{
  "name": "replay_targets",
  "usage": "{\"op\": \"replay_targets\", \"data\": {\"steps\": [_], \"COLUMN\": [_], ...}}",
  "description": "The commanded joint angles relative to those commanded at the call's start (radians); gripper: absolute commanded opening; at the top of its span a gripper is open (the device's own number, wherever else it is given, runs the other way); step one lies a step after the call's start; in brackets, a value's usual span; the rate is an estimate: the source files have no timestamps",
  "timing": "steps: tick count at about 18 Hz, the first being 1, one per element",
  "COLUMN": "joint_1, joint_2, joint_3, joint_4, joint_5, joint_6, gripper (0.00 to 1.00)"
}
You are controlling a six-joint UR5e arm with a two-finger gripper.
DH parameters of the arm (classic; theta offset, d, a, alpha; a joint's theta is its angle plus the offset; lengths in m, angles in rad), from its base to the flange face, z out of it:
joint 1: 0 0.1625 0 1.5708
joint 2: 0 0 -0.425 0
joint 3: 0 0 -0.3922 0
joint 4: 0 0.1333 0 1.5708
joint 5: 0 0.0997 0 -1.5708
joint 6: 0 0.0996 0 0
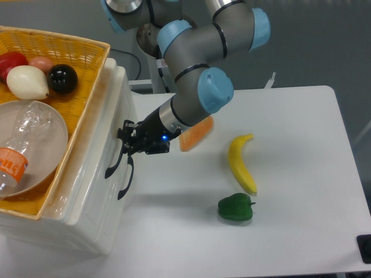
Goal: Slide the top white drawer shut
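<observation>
The black fingers (126, 141) press against the front of the top white drawer (93, 179), right at the upper end of its black curved handle (115, 162); they are bunched so darkly against the handle that I cannot tell whether they are spread, clenched or gripping it. A small blue light glows on the wrist just behind them. From there the grey arm (194, 87) with pale blue joint caps climbs up and back toward the top of the view. The drawer sits at the left of the white desk (290, 145), its front panel facing the arm, and a second black handle (126, 178) shows just below the first. On top of the unit rests a yellow wicker basket (87, 75) holding a clear plastic bottle (23, 145), a white pear-shaped piece, a black ball and red items. Just behind the wrist lies an orange block (196, 134). Farther right on the desk lie a banana (240, 162) and, near its lower end, a green pepper (236, 207).
</observation>
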Motion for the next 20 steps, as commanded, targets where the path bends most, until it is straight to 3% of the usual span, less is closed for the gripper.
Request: {"op": "replay_targets", "data": {"steps": [3,7,10,12,14,16,17,20], "joint_1": [0.052,0.132,0.195,0.245,0.301,0.348,0.365,0.384], "joint_2": [-0.026,-0.06,-0.084,-0.095,-0.101,-0.113,-0.117,-0.126], "joint_3": [0.044,0.063,0.071,0.078,0.078,0.08,0.08,0.083], "joint_4": [0.023,0.136,0.238,0.244,0.245,0.248,0.247,0.25], "joint_5": [0.021,0.063,0.13,0.144,0.147,0.153,0.178,0.308], "joint_6": [0.002,0.003,0.026,0.121,0.242,0.342,0.382,0.475], "gripper": [0.24,0.28,0.36,0.43,0.64,0.93,1.0,1.0]}}
